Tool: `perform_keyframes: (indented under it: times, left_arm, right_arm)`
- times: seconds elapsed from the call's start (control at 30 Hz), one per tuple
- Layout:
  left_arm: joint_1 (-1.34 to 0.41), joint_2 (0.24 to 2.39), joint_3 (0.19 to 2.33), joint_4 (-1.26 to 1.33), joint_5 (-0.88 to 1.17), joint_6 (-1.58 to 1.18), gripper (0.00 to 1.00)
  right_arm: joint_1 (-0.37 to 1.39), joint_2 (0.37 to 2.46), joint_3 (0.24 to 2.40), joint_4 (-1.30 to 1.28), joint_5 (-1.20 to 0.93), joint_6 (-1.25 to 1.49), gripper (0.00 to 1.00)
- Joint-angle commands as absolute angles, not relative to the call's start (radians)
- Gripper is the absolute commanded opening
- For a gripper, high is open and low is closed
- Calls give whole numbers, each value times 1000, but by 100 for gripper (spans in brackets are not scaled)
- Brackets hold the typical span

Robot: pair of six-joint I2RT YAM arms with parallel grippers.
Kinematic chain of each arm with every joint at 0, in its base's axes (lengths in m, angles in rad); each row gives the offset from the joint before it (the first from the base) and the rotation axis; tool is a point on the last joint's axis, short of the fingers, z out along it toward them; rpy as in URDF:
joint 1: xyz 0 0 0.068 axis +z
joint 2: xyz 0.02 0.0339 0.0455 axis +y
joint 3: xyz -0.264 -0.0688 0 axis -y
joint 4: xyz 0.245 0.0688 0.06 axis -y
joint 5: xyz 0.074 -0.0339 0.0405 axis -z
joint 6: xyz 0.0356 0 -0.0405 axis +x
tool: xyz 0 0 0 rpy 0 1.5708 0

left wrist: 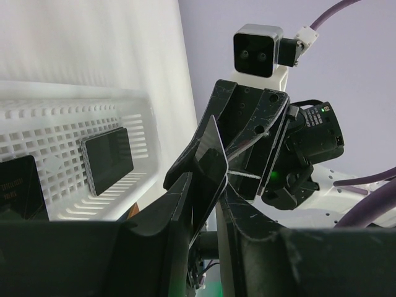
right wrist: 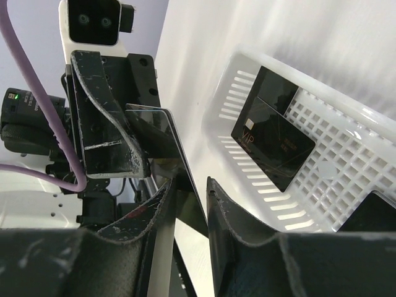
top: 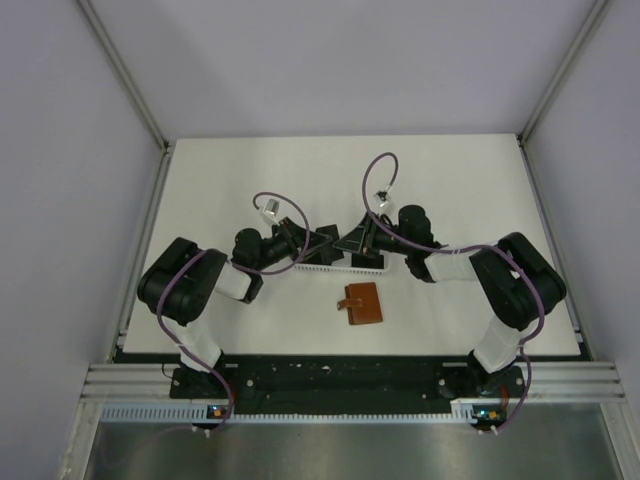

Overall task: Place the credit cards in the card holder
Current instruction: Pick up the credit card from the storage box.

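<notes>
One credit card (left wrist: 207, 164) is raised above the white basket (top: 340, 266), standing edge-on between the fingers of the left gripper (left wrist: 209, 213) and those of the right gripper (right wrist: 185, 192), which face each other. Whether either pair is pinching the card or merely flanks it cannot be determined. Further credit cards (right wrist: 278, 145) lie flat inside the basket, one marked "VIP". The card holder (top: 362, 304) lies on the surface (top: 450, 190) just in front of the basket, apart from both grippers.
</notes>
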State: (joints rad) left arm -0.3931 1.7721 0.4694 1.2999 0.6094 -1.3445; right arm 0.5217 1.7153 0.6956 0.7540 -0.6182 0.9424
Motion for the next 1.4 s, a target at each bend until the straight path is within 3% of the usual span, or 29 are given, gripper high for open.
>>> perform_keyframes:
  times: [0.0,1.37]
  left_arm:
    - [-391,1767,479,1671,623,-1356,27]
    - [-373,1756,477,1671,632,-1358,26]
  right_arm:
    - [535,1677,723,758,-600,910,25]
    - [502,1609,692,661,-526,864,13]
